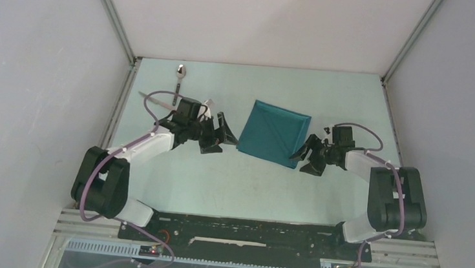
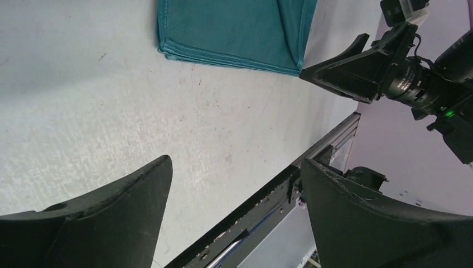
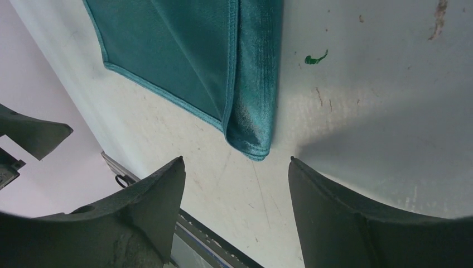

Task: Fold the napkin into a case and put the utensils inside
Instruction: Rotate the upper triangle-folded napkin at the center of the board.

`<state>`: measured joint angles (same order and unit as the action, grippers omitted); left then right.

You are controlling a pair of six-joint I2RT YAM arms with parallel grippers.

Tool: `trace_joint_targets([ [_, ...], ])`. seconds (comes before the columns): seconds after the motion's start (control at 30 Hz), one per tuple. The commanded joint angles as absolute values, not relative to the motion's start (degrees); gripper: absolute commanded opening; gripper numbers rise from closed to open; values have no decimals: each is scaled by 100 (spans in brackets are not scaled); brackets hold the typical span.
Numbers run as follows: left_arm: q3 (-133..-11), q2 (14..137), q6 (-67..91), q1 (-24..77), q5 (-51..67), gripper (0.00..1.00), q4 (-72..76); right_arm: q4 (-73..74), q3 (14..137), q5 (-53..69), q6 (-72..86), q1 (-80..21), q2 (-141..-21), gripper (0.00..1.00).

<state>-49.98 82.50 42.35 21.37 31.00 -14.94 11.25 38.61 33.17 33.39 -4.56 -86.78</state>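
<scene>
The teal napkin (image 1: 274, 134) lies flat mid-table, folded into a layered, roughly square shape with a diagonal crease. My left gripper (image 1: 225, 135) hovers just left of it, open and empty. In the left wrist view the napkin (image 2: 234, 30) lies well ahead of my open left gripper (image 2: 235, 162). My right gripper (image 1: 300, 155) is at the napkin's near right corner, open and empty. In the right wrist view that corner of the napkin (image 3: 251, 139) sits just ahead of my right gripper (image 3: 236, 159), not touching it. The spoon (image 1: 179, 77) and knife (image 1: 158, 101) lie at the far left, behind the left arm.
White enclosure walls close in the table on the left, right and back. A metal frame rail (image 2: 329, 139) runs along the near edge. A small green mark (image 3: 315, 57) and a brown stain (image 3: 440, 11) are on the table surface near the napkin.
</scene>
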Motion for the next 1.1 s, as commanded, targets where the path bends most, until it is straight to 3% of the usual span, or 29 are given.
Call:
trace_joint_targets([
  [0.0, -4993, 8067, 4133, 2145, 3087, 91, -1244, 817, 3854, 3455, 3311, -384, -8796, 74],
  [0.3, -4975, 8272, 4174, 2145, 3120, 91, -1099, 573, 3858, 3494, 3480, -433, -9088, 66],
  [0.47, -4988, 8293, 4168, 2145, 3129, 91, -1089, 953, 3814, 2420, 3512, -826, -8717, 59],
  [0.63, -5003, 8178, 4171, 2137, 3033, 89, -1136, 1962, 4136, 504, 3254, -1889, -7766, 65],
  [0.77, -5068, 7887, 4010, 2084, 2517, 91, -1378, 2380, 4640, -334, 3113, -2569, -7445, 73],
  [0.93, -4857, 7283, 4060, 1960, 1830, 91, -1521, 2019, 5174, -504, 3743, -3113, -7923, 76],
  [1.07, -4708, 6715, 3972, 1849, 1330, 91, -1747, 1628, 5691, -896, 4522, -3582, -8646, 70],
])
